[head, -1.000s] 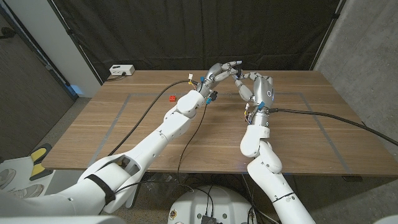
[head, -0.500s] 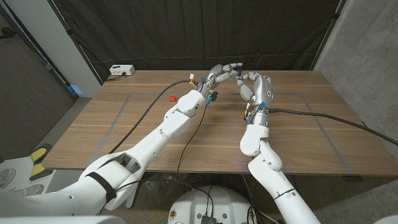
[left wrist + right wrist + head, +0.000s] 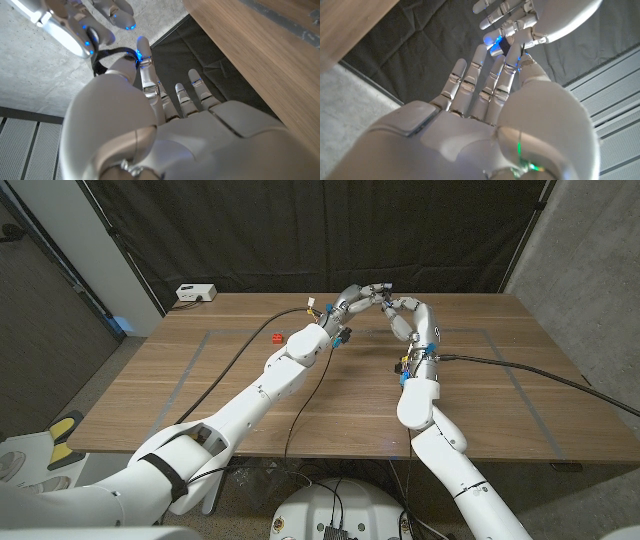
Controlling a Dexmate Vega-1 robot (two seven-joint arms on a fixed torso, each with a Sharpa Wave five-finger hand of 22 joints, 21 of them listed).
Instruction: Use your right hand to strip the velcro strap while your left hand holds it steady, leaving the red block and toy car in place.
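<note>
Black curtain hangs behind the tabletop (image 3: 250, 395). Toward twelve o'clock, the left hand (image 3: 358, 297) and right hand (image 3: 410, 318) both pinch the velcro strap (image 3: 111, 54); a red block (image 3: 276, 336) sits at ten.

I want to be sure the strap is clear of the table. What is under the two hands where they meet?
In the head view the left hand and right hand meet above bare wooden table. The black velcro strap loops between them. The spot directly underneath is hidden by the hands.

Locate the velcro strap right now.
In the left wrist view the black velcro strap loops between the left hand and the right hand. In the head view the two hands meet above the table's far middle.
</note>
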